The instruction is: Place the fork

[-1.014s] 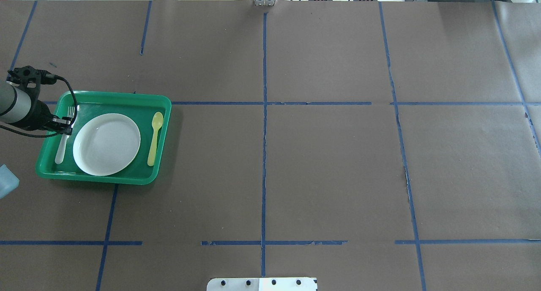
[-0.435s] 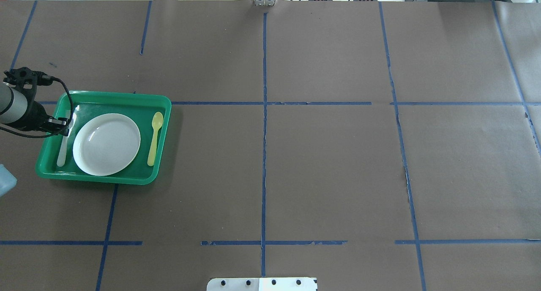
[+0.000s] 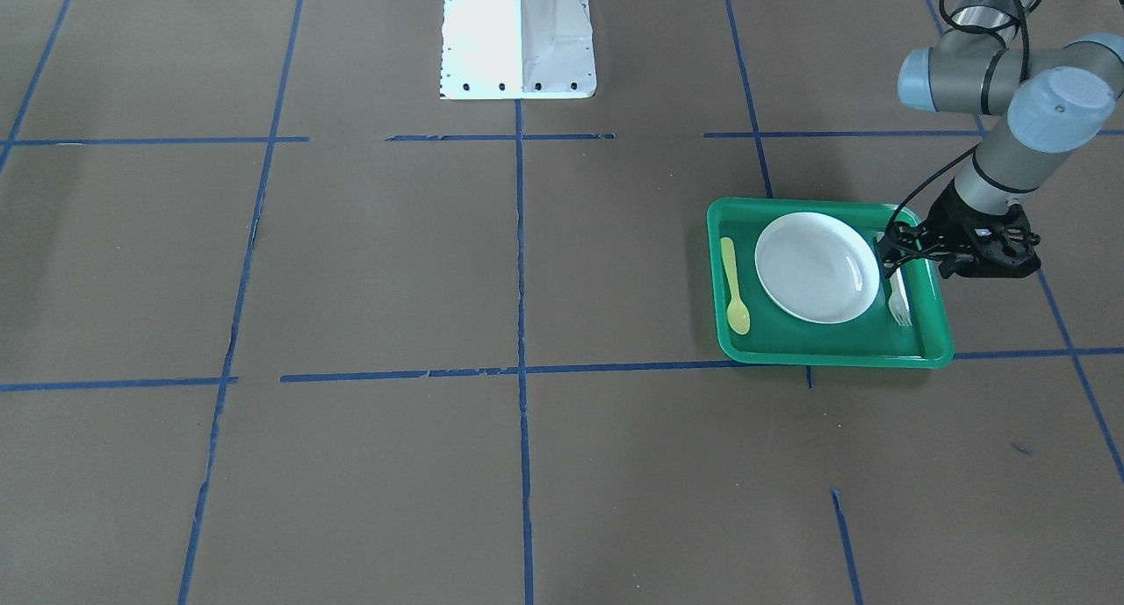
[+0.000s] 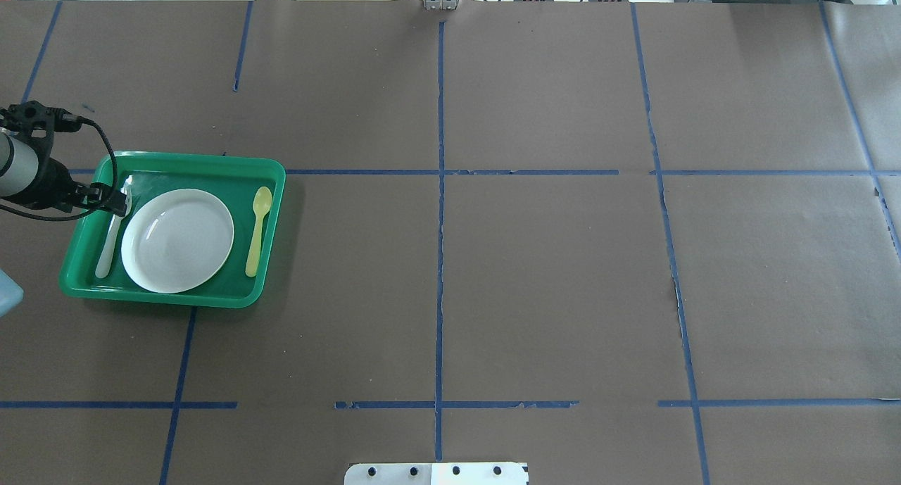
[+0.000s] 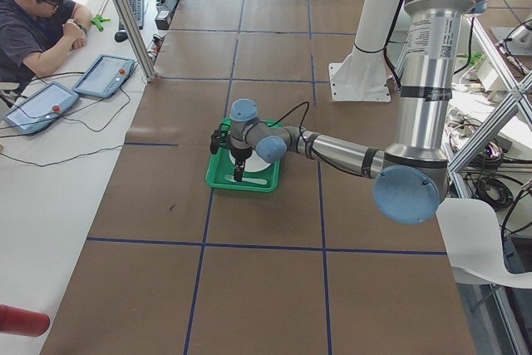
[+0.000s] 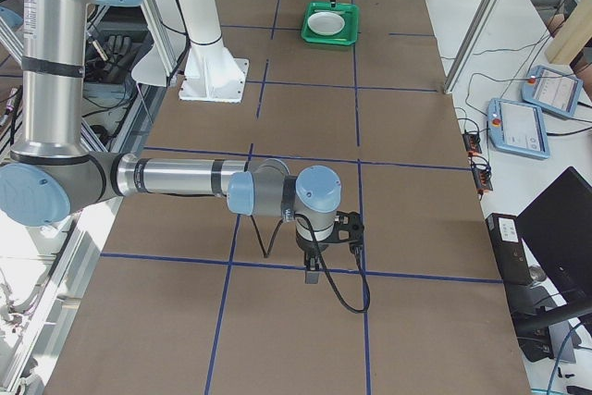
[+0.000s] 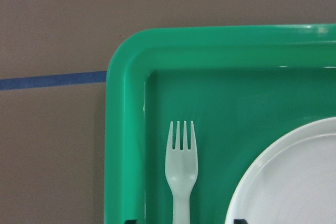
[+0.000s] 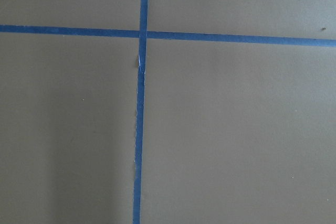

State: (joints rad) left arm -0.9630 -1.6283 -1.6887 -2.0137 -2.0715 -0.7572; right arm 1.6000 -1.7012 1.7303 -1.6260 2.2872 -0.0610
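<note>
The pale whitish fork (image 4: pixel 111 235) lies flat in the green tray (image 4: pixel 211 162), between the tray's left wall and the white plate (image 4: pixel 177 240), tines pointing away from the robot. My left gripper (image 4: pixel 116 200) hovers over the fork's upper half, open and empty. In the left wrist view the fork (image 7: pixel 181 166) lies free in the tray (image 7: pixel 126 129) beside the plate (image 7: pixel 294 182), with my fingertips wide apart at the bottom edge. In the front view the gripper (image 3: pixel 891 258) stands over the fork (image 3: pixel 897 302). My right gripper (image 6: pixel 313 275) hangs over bare table; it is empty, but I cannot tell whether it is open or closed.
A yellow plastic spoon (image 4: pixel 258 228) lies in the tray on the plate's other side. The tray sits at the table's left end, on brown paper with blue tape lines. The white robot base (image 3: pixel 518 34) stands at mid table. An operator (image 5: pixel 37 18) sits beyond the table's far long side.
My left arm has drawn back a little toward the view's left edge, with the gripper still over the fork. The fork stays lying in the tray beside the plate.
</note>
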